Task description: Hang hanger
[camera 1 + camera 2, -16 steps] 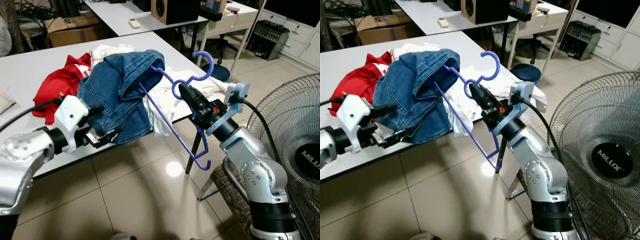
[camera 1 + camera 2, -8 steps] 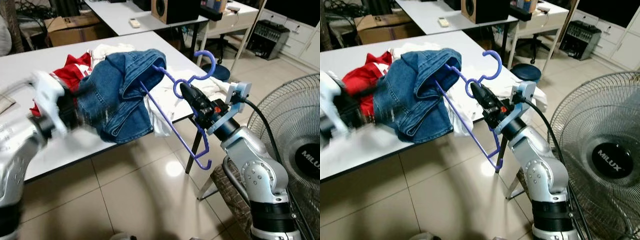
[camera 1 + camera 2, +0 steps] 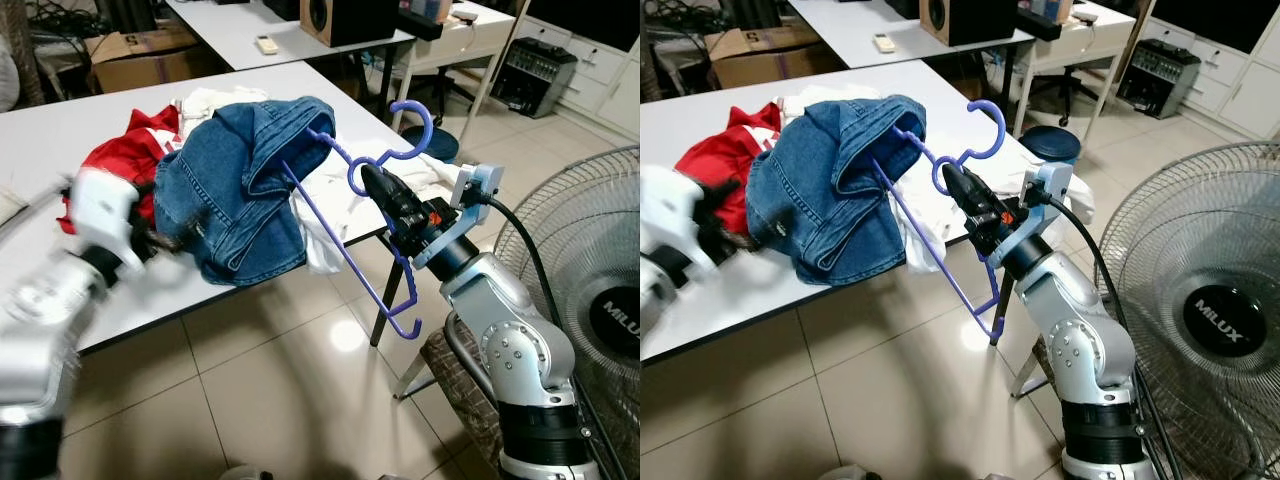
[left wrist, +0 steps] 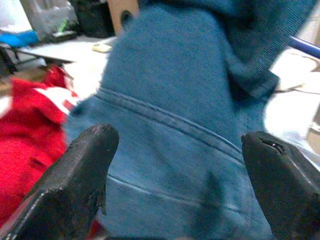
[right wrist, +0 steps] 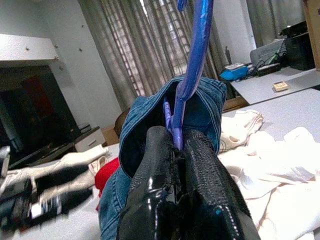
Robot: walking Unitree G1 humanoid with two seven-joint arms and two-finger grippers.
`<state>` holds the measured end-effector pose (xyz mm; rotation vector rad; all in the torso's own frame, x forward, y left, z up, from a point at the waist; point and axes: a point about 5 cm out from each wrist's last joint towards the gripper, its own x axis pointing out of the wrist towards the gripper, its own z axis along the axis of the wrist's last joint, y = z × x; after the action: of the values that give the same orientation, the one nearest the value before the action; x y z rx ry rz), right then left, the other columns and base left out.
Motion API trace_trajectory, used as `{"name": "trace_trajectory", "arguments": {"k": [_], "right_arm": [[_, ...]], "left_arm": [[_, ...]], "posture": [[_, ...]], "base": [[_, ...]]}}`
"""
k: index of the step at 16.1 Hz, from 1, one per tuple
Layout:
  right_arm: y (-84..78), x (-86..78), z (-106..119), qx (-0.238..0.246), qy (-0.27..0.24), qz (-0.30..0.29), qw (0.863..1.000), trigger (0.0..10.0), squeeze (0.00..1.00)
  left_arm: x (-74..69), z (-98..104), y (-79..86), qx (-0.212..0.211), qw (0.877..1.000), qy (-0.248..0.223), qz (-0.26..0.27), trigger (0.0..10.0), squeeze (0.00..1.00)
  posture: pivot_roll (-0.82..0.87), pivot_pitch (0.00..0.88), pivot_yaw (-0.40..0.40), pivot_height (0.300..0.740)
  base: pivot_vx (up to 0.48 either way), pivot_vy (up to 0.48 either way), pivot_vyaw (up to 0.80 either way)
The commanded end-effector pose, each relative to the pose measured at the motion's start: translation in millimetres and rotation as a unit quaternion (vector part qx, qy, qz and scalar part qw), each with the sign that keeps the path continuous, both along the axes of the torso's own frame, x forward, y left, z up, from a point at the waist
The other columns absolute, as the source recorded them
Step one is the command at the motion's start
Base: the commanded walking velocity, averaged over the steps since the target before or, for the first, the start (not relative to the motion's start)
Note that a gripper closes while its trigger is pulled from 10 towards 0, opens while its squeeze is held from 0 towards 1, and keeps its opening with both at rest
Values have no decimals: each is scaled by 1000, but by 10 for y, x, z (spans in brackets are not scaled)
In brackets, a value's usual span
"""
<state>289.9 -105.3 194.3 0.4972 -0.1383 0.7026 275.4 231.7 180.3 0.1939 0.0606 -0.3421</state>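
While the right gripper (image 3: 372, 180) stays clamped on the neck of the purple hanger (image 3: 375, 232), holding it above the desk (image 3: 60, 130) edge, the left gripper (image 4: 175, 170) has let go of the jeans' (image 3: 235, 190) hem and drawn back, blurred, fingers spread wide. The jeans now rest on the desk with one hanger arm inside the waist, so the garment looks only partly seated and may slide before hanging
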Motion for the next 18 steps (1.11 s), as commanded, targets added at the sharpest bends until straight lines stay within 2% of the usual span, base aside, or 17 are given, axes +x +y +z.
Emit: {"name": "trace_trajectory", "arguments": {"k": [1, 3, 6, 8, 9, 10, 11, 12, 13, 14, 18], "right_arm": [[-53, 23, 102, 10, -23, -19, 999, 10000, 0], [-26, 84, 118, 21, -17, -35, 999, 10000, 0], [66, 164, 152, 30, -4, -28, 999, 10000, 0], [135, 180, 185, 38, -1, -6, 999, 10000, 0], [169, 183, 210, 49, 1, 5, 999, 10000, 0], [202, 188, 240, 64, 3, 12, 998, 10000, 0], [205, 193, 247, 69, 4, 12, 998, 10000, 0], [205, 194, 248, 70, 4, 12, 998, 10000, 0], [197, 196, 250, 73, 5, 9, 997, 10000, 0], [190, 194, 246, 74, 6, 8, 997, 10000, 0], [111, 175, 229, 81, 11, -12, 997, 10000, 0]], "left_arm": [[-11, 54, -69, -7, 1000, -10, -8, 10000, 0], [-84, 74, -262, -51, 997, -33, -41, 10000, 0], [-76, 57, -432, 43, 994, -73, -71, 10000, 0], [-17, -36, -475, 97, 992, -62, -51, 10000, 0], [39, -128, -452, 147, 987, -52, -23, 10000, 0], [144, -272, -325, 183, 981, -36, 55, 10000, 0], [185, -332, -275, 176, 980, -26, 84, 10000, 0], [195, -350, -277, 173, 981, -23, 84, 10000, 0], [239, -394, -296, 155, 984, -19, 90, 5922, 0], [272, -413, -304, 154, 983, -17, 96, 0, 0], [391, -343, -314, 146, 983, -44, 107, 0, 0]], "posture": [[-74, 9, 13, 740], [-74, 10, 13, 740], [-64, 13, -1, 740], [-58, 12, -8, 740], [-50, 10, -17, 740], [-50, 10, -17, 740], [-51, 9, -17, 740], [-51, 9, -17, 740], [-56, 7, -12, 740], [-61, 6, -8, 740], [-73, 7, 9, 740]], "base": [[0, 0, 0], [0, 0, 0], [0, 0, 0], [0, 0, 0], [0, 0, 0], [0, 0, 0], [0, 0, 0], [0, 0, 0], [0, 0, 0], [0, 0, 0], [0, 0, 0]]}}
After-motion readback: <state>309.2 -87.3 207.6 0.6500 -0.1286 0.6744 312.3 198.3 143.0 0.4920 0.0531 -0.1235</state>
